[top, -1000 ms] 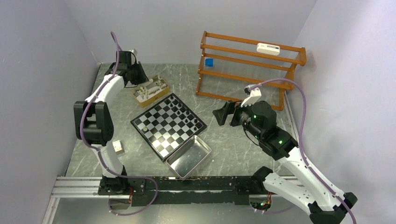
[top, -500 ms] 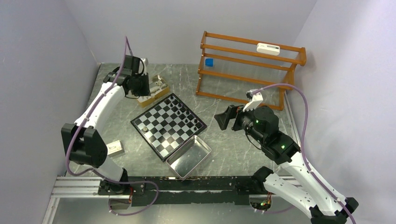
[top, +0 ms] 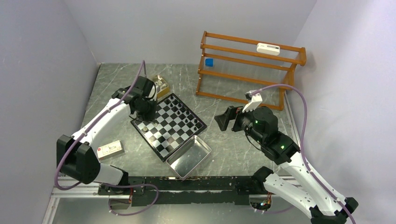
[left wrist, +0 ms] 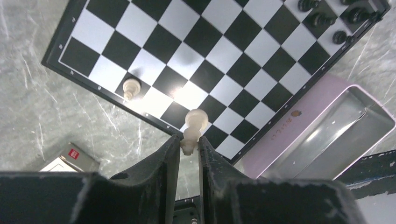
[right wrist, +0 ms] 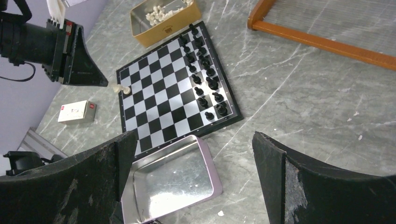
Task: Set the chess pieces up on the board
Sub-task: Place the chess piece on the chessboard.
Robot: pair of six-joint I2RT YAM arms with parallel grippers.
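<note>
The board [top: 162, 140] lies mid-table with a row of black chess pieces [top: 187, 115] along its far right edge and one cream piece [left wrist: 131, 87] standing near its left corner. My left gripper [left wrist: 189, 142] is shut on a cream pawn [left wrist: 194, 122], which hangs just above the board's [left wrist: 233, 56] near-left rim. The top view shows this gripper [top: 147, 113] over the board's left corner, with the pawn just showing. My right gripper [right wrist: 194, 140] is open and holds nothing, hovering right of the board [right wrist: 159, 98]. More cream pieces sit in the gold box [right wrist: 163, 18].
A shiny metal tray [top: 189, 156] rests against the board's near edge. The gold box [top: 161, 84] stands behind the board. A small white carton [top: 109, 148] lies at the left. At the back right is a wooden rack [top: 247, 65].
My left arm has swung from the gold box toward me and now hangs over the board's left corner with the pawn. The right arm has barely shifted.
</note>
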